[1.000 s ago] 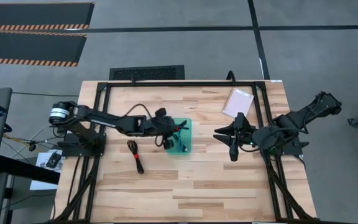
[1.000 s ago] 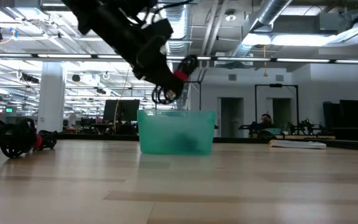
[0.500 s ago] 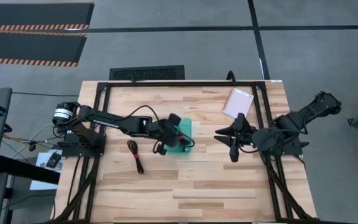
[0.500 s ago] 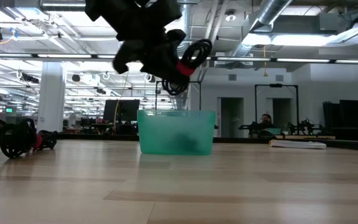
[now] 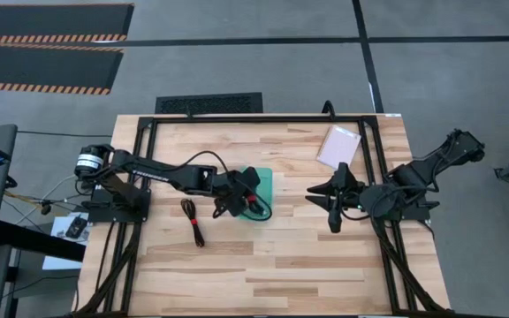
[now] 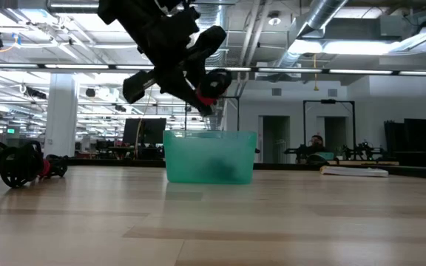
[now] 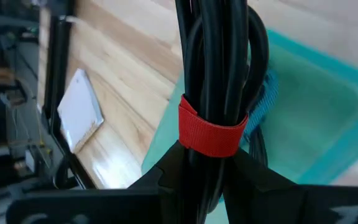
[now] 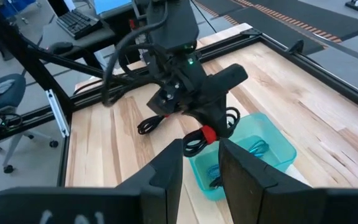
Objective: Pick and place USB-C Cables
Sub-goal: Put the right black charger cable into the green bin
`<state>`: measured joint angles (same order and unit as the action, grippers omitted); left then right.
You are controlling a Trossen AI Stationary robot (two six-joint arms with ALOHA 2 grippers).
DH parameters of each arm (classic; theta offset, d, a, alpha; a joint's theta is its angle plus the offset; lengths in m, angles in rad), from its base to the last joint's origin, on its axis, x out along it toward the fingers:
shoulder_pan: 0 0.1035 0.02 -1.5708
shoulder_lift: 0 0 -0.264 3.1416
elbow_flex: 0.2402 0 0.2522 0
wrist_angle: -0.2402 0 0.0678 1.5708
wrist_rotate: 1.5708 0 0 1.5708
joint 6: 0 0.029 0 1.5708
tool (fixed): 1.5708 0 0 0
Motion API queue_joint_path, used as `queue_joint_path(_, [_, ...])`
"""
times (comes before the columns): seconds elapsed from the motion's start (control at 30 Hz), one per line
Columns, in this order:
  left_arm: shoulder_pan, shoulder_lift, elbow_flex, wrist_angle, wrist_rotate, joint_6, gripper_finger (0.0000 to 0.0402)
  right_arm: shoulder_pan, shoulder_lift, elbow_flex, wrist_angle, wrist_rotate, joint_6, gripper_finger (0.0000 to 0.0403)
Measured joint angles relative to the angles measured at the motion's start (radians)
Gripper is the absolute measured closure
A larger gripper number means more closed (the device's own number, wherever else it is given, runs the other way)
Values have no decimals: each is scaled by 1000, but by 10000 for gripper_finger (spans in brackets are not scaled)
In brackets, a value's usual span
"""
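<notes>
Black USB-C cable bundle (image 7: 219, 93) with red tie (image 7: 209, 132), pinched in the left claw (image 5: 253, 200) above the teal tray (image 6: 210, 156) at frame centre of the high view; a second cable (image 5: 193, 221) lies on the tabletop (image 5: 272, 265) lower left; right claw (image 5: 331, 215), partly spread, empty, centre right.

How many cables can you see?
3. A red-tied cable hangs in the left claw above the tray, another cable lies on the table beside it, a blue cable lies inside. More may hide there.
</notes>
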<state>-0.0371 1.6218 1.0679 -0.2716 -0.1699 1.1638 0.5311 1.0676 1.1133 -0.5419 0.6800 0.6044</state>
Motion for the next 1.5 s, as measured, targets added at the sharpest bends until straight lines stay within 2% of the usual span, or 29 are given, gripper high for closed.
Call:
queue_joint_path(0.13, [26,0,0,-21,-18,77,351,0,0,0,0,0,0,276])
queue_joint_path(0.6, [94,0,0,-27,-58,154,351,0,0,0,-5,0,0,276])
queue_joint_path(0.73, [94,0,0,67,-205,-112,351,0,0,0,-5,0,0,276])
queue_joint_path(0.87, [89,-1,21,63,-343,-427,351,0,0,0,-5,0,-1,276])
queue_joint_path(1.03, [76,-1,38,15,-362,-893,351,0,0,0,-15,1,-1,276])
queue_joint_path(1.13, [77,-1,51,-5,-356,-1110,351,0,0,0,-33,1,14,276])
queue_joint_path(1.3, [78,-1,51,-3,-327,-1282,351,0,0,0,-39,1,28,276])
queue_joint_path(1.5, [78,-1,43,-44,-301,-1589,351,-1,0,0,-42,1,50,276])
